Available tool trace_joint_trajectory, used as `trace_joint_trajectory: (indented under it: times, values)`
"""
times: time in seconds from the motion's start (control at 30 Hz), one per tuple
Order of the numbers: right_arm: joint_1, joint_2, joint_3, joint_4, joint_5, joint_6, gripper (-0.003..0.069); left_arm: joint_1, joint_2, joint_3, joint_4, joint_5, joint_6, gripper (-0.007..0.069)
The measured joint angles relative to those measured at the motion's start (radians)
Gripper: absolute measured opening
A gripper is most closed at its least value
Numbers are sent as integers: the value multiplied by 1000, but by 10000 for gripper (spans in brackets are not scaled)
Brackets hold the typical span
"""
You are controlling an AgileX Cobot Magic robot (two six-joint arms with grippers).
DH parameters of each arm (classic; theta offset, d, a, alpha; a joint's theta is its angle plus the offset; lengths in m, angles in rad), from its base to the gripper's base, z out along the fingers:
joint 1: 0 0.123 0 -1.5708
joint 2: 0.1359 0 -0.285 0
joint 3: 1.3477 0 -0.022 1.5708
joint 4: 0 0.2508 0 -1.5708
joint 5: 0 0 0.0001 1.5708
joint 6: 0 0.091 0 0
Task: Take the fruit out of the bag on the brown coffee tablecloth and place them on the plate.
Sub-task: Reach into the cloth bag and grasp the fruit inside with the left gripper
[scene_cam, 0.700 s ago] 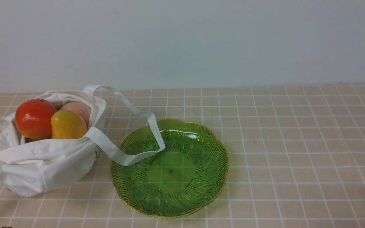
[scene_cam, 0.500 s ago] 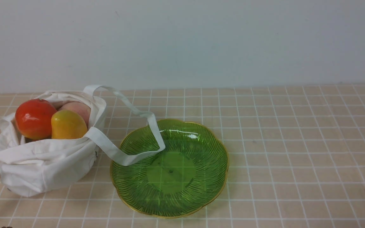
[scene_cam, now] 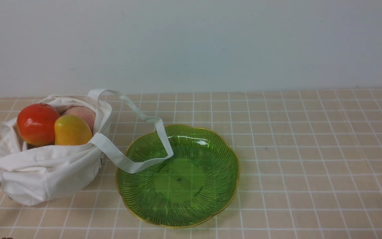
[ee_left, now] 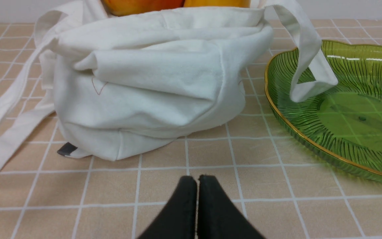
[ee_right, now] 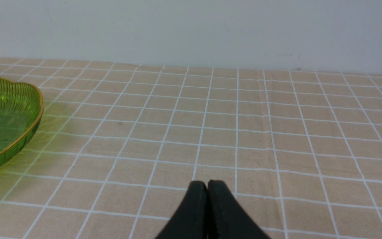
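Background: a plain, matte wall (scene_cam: 191,43) of pale grey-white, bearing a few faint specks, fills the upper part of the front view. It meets the work surface along a straight horizontal line, and the tan, white-gridded tablecloth (scene_cam: 310,149) covers the surface up to that line. Illumination is soft and even, casting only faint shadows.

Left tool (ee_left: 197,181): two matte black tapered fingers, rounded tips. Right tool (ee_right: 207,186): same matte black pair.
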Motion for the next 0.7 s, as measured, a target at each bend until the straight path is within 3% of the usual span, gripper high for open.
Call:
trace_joint_trajectory:
  times: [0.7]
  values:
    - [0, 0, 0, 0, 0, 0, -15, 0, 0, 0, -11, -8, -3, -8]
